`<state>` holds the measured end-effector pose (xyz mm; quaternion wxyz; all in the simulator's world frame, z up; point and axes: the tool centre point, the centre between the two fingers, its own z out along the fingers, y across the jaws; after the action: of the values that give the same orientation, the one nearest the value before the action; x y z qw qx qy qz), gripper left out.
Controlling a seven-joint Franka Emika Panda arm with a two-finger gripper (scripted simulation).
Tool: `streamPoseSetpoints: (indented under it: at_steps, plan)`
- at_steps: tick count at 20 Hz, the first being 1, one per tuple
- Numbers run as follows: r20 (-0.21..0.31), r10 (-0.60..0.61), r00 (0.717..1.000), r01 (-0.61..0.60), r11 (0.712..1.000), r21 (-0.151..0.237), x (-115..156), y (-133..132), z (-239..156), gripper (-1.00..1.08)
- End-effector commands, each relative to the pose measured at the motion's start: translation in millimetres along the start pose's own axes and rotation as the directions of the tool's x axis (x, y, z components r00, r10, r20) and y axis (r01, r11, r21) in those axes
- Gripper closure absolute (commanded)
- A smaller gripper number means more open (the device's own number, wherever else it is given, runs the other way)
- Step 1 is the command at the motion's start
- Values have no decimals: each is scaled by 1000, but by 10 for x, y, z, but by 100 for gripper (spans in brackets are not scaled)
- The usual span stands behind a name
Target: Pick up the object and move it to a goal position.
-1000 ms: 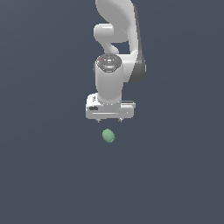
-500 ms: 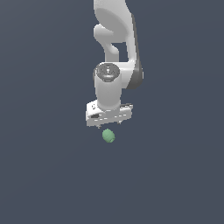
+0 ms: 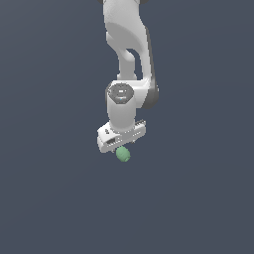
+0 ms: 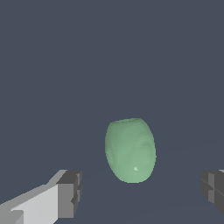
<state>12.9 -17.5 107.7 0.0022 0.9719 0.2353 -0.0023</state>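
The object [image 3: 123, 155] is a small matte green egg-shaped lump lying on the dark grey floor. The white gripper [image 3: 120, 144] hangs just behind and above it, and the lump shows almost whole in the exterior view. In the wrist view the object [image 4: 130, 150] lies ahead of the two dark fingertips [image 4: 70, 194], which stand wide apart on either side of it without touching it. The gripper [image 4: 142, 188] is open and holds nothing.
The floor [image 3: 198, 198] is a plain dark grey surface with nothing else on it. The white arm [image 3: 128, 54] rises from the gripper toward the top of the exterior view.
The gripper has come down and toward the green object, turning slightly about its axis. Its body is now right by the lump, which has not moved.
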Motion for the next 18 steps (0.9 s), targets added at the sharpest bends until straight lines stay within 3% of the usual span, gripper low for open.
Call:
streamPoseSetpoints:
  at_steps: [1,9,18]
  plan:
    - [-2,-50,999,50,999,1,7,9,60,-92]
    - [-5,-137,990,137,991,2,15,24,171,-92]
    - [-5,-145,989,145,989,2,14,23,244,-92]
